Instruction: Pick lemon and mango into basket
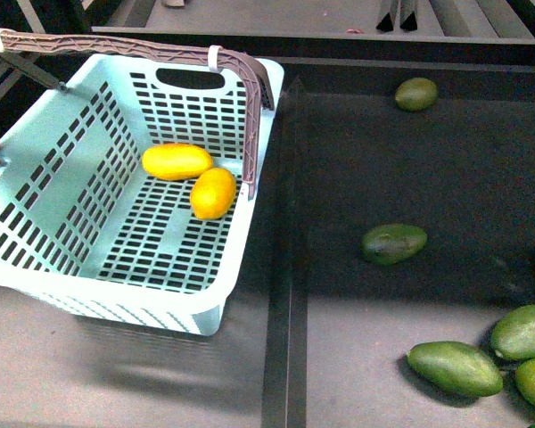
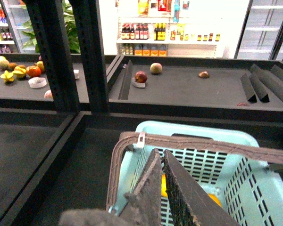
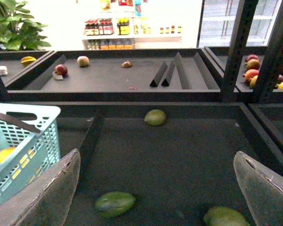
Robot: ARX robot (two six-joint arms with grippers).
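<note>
Basket [image 1: 36,223]: pale teal, slotted, brown handles up; it is my landmark for everything below.

Mango [image 1: 176,161]: inside the basket, on the floor near the far wall, long axis running crosswise, parallel to that wall.

Lemon [image 1: 213,193]: inside the basket, just beside the mango on the near-right, seemingly touching its end, long axis tilted toward the right wall.

Left gripper [image 2: 162,188]: above the basket's near rim, fingers pressed almost together, nothing held. Both fruits lie below and just ahead of it.

Right gripper [image 3: 155,188]: to the right of the basket, over the dark tray, fingers spread wide, empty.

Judgement: both fruits are in; no pick remains, only pulling my arms clear.
</note>
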